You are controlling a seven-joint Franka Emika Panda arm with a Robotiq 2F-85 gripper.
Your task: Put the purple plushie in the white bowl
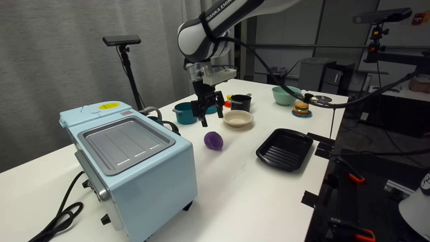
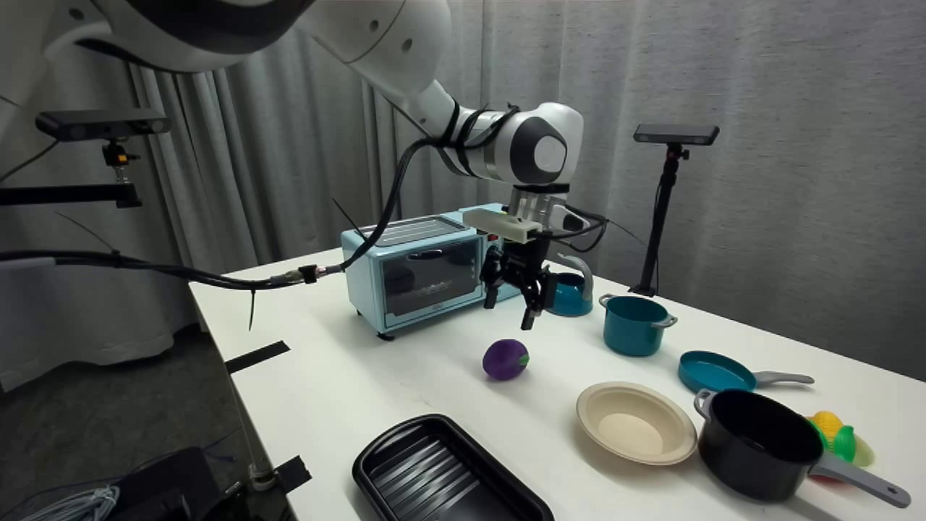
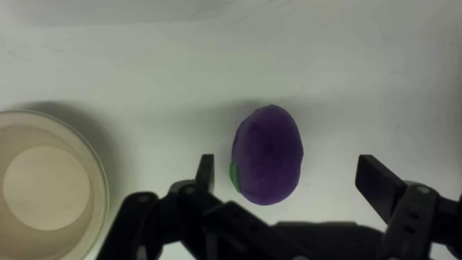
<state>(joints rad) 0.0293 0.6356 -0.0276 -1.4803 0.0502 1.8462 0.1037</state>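
I saw the purple plushie point(image 3: 269, 155) on the table point(image 3: 162, 72), mid-frame in the wrist view, below the gripper point(image 3: 287, 169) with fingers wide apart, so grabbing, then dropping into the white bowl point(image 3: 47, 187), lower left, seemed undone.

Bare table point(image 2: 551, 382) rings the purple plushie point(image 2: 505, 359); in the wrist view, the spread gripper point(image 3: 286, 167) leaves a gap on either side of it. A free lane runs from the plushie to the white bowl point(image 2: 631, 428); beyond the bowl, just beside it, the black saucepan point(image 2: 749, 467) stands in the way. On the plushie's opposite side, the toaster oven point(image 2: 430, 281) blocks passage.
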